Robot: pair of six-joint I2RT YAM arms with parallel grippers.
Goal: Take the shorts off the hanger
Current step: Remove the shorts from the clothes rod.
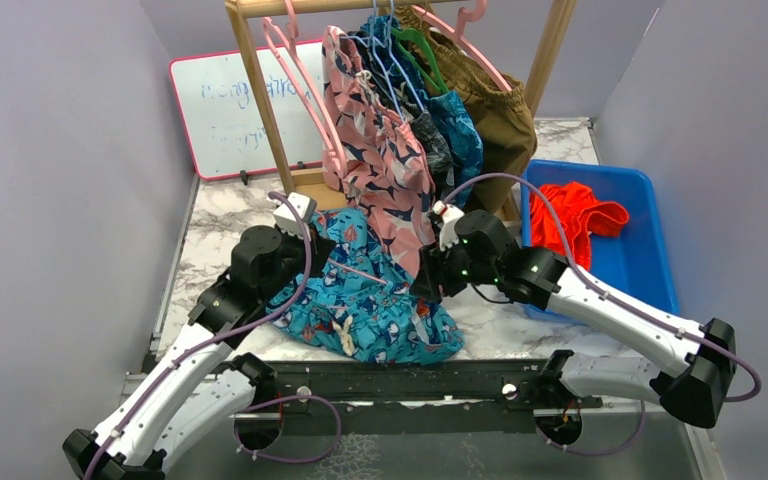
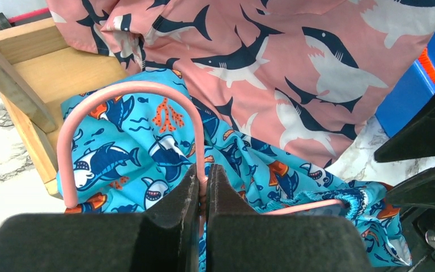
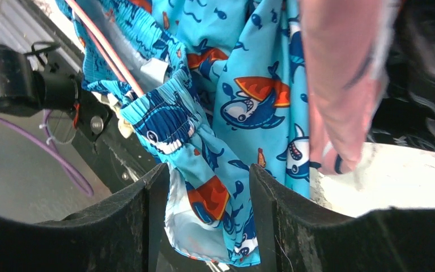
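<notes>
Stripping underway: left end effector pinches pink plastic hanger; right end effector, spread around turquoise shark-print shorts, should clamp and pull

Your left arm runs forward from its base, elbow low at the near table edge, wrist turned in toward centre. Your left gripper is clamped tight, with its fingers pressed together on the wire of the pink hanger. Your right arm folds at the elbow far right, then runs inward, wrist facing the left one. Your right gripper has its jaws apart, and the blue shark-print shorts hang in the gap.
</notes>
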